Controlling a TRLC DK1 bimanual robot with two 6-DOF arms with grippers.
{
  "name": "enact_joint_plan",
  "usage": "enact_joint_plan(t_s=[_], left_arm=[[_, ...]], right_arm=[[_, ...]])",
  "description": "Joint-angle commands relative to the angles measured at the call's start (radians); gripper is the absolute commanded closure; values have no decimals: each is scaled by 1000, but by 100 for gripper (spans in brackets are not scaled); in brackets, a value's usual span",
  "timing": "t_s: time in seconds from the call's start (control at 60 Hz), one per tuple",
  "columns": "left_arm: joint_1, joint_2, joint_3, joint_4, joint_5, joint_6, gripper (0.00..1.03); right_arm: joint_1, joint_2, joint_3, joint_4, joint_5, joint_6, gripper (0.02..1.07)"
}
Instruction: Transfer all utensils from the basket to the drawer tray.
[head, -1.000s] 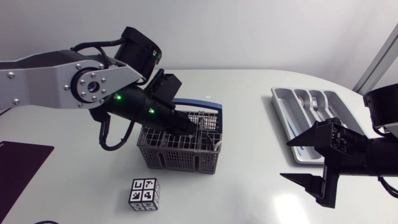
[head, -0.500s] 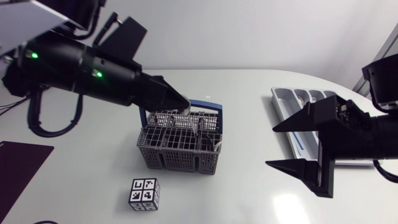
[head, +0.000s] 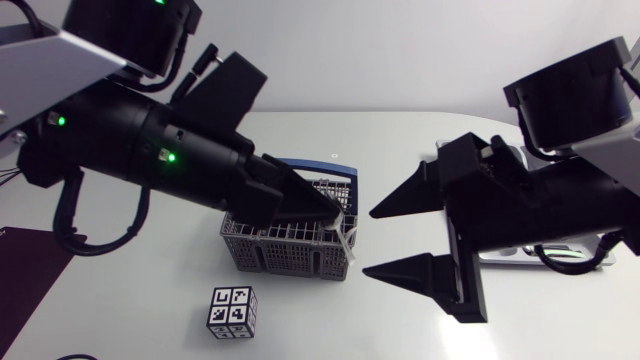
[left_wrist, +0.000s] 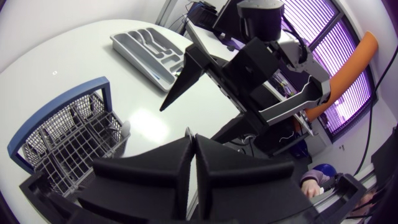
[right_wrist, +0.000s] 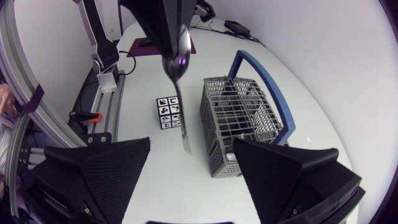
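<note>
While the left arm hangs over the surface (head: 400, 140), the head view shows the left gripper (head: 333, 213) above the near corner of the wire basket (head: 285, 250), with the slim handle of a spoon (head: 347, 240) dangling from its tip. The right gripper (head: 369, 243) is just beside it, its fingers spread wide and pointing at the spoon. A marker cube (head: 232, 311) sits in front of the basket. That arm hides most of the drawer tray.

In the left wrist view, the two black fingers are pressed together and the spoon itself is hidden under them. The basket (left_wrist: 68, 140) is below, and the drawer tray (left_wrist: 149, 53) lies well apart, beyond the other arm.

From the right wrist view, the spoon (right_wrist: 181, 99) hangs handle-down, pinched by its bowl, in the air between the cube (right_wrist: 168, 112) and the basket (right_wrist: 242, 124). This gripper's own fingers stand wide open on either side of it, touching nothing.

The spoon looks like polished metal, so I judge it light, stiff and rather slippery. The bare middle of the handle, squeezed across its flat faces, seems the safest hold.
</note>
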Motion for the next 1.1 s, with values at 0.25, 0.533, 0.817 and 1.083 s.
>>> enact_joint_plan(t_s=[0.25, 0.533, 0.817, 1.083], left_arm=[[-28, 17, -45, 16, 57, 28, 100], [-24, 19, -54, 23, 60, 35, 100], [-12, 19, -66, 27, 60, 46, 100], [16, 22, -45, 58, 42, 40, 52]], right_arm=[[55, 72, 0, 91, -55, 68, 35], [69, 79, -20, 97, -63, 63, 84], [69, 76, -27, 40, -95, 42, 102], [46, 67, -63, -23, -89, -9, 102]])
